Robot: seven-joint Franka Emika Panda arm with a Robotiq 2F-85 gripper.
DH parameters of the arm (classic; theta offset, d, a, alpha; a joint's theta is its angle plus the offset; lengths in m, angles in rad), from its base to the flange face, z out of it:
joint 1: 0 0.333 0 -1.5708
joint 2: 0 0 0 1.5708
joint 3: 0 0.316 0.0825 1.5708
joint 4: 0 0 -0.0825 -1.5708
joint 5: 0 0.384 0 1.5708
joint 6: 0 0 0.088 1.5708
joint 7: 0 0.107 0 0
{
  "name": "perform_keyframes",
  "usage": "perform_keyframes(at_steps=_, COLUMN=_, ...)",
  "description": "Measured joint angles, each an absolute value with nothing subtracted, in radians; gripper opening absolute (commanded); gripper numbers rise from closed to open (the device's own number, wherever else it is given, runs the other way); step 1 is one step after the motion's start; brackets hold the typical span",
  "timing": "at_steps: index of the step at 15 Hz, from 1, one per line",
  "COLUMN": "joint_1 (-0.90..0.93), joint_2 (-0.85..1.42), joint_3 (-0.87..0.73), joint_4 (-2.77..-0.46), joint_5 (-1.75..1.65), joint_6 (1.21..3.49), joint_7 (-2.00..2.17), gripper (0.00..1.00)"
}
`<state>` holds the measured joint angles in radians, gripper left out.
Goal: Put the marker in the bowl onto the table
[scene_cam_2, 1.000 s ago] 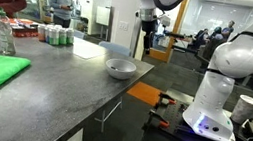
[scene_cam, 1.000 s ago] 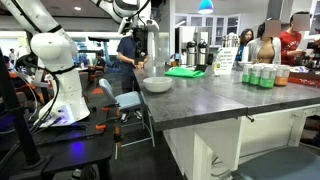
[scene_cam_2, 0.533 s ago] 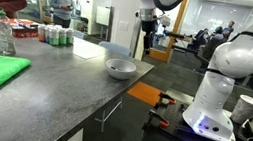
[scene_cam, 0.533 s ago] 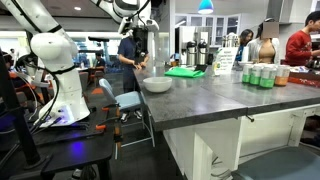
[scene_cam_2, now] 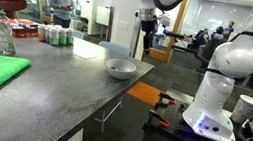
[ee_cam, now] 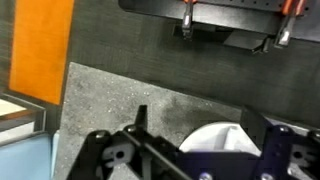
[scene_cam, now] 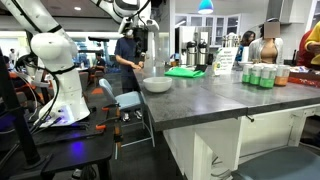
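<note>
Our end effector [scene_cam_2: 145, 45] hangs over the bowl [scene_cam_2: 120, 69] (it is open and does not yet grip the likely marker [ee_cam: 150, 138]); placing it on the table [scene_cam_2: 54, 80] remains.

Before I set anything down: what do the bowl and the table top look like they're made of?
The bowl is probably ceramic or melamine: it is plain white to light grey and smooth with a soft sheen, though the pictures cannot settle which. The table top looks like stone or a stone-look laminate: it is dark grey and matte, finely speckled in the wrist view, with a bright patch of glare near the cans.
</note>
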<state>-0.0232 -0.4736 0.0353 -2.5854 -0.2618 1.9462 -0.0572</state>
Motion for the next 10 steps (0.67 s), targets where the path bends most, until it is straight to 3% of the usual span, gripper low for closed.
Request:
perform_keyframes(at_steps=5, joint_1=0.009, joint_2=-0.425, joint_3=0.036, joint_4=-2.539, joint_5=-0.18, joint_6=2.024, joint_7=-0.033, gripper=1.0)
perform_keyframes(at_steps=10, joint_1=0.024, joint_2=-0.282, joint_3=0.037, joint_4=-2.523, joint_5=-0.053, joint_6=2.253, joint_7=0.042, gripper=1.0)
